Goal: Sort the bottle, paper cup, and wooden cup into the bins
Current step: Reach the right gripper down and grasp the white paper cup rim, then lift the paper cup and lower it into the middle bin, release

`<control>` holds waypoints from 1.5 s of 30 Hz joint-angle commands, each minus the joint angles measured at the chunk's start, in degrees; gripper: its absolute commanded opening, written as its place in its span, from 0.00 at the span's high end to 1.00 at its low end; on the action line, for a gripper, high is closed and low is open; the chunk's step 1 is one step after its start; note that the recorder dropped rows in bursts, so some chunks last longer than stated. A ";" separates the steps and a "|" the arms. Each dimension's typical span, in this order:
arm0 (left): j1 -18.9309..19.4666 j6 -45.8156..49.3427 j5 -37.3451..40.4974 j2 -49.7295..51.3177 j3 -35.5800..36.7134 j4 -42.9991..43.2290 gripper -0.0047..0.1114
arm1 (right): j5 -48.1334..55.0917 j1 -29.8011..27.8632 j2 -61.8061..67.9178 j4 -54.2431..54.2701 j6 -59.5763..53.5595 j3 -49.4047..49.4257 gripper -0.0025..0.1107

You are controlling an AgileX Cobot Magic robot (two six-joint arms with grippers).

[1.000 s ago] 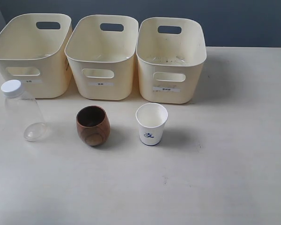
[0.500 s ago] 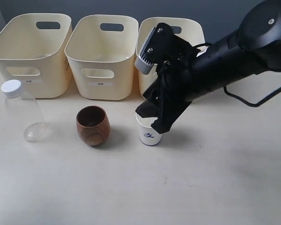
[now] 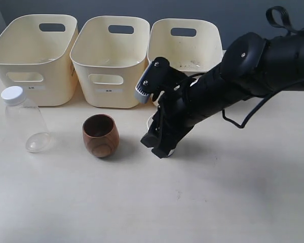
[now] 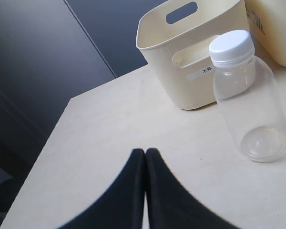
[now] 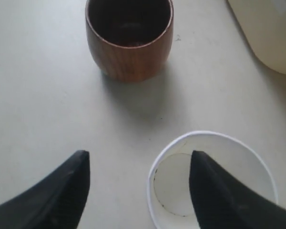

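Observation:
The white paper cup (image 5: 174,186) stands on the table, mostly hidden behind my right arm in the exterior view. My right gripper (image 5: 138,155) (image 3: 159,144) is open above the cup's rim: neither finger is inside the cup yet. The brown wooden cup (image 3: 100,135) (image 5: 128,43) stands upright to the left. The clear bottle (image 3: 24,121) (image 4: 250,95) with its white cap stands far left. My left gripper (image 4: 146,151) is shut on nothing, short of the bottle.
Three cream bins stand in a row at the back: left (image 3: 55,88), middle (image 3: 106,68), right (image 3: 185,71). The left bin (image 4: 167,57) is just behind the bottle. The right arm stretches from the right side across the right bin's front.
The right arm, absent a second ago, came in from the right and dropped lower, bringing its open fingers down toward the paper cup's rim. The cups and bottle have not moved.

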 commanded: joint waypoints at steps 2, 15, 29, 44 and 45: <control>-0.30 -0.34 -0.32 -0.19 0.09 -0.24 0.96 | -1.91 0.25 1.50 -0.43 -0.59 -0.23 0.47; -0.30 -0.34 -0.32 -0.19 0.09 -0.24 0.96 | -5.96 0.25 5.75 -0.58 -0.59 -0.23 0.84; -0.30 -0.34 -0.32 -0.19 0.09 -0.24 0.96 | -6.06 0.49 0.12 -0.82 -1.12 -3.29 0.98; -0.30 -0.34 -0.32 -0.19 0.09 -0.24 0.96 | -9.02 0.60 1.23 3.22 -0.28 -22.14 0.98; -0.30 -0.34 -0.32 -0.19 0.09 -0.24 0.96 | -9.02 0.60 2.36 3.22 -0.28 -23.97 0.98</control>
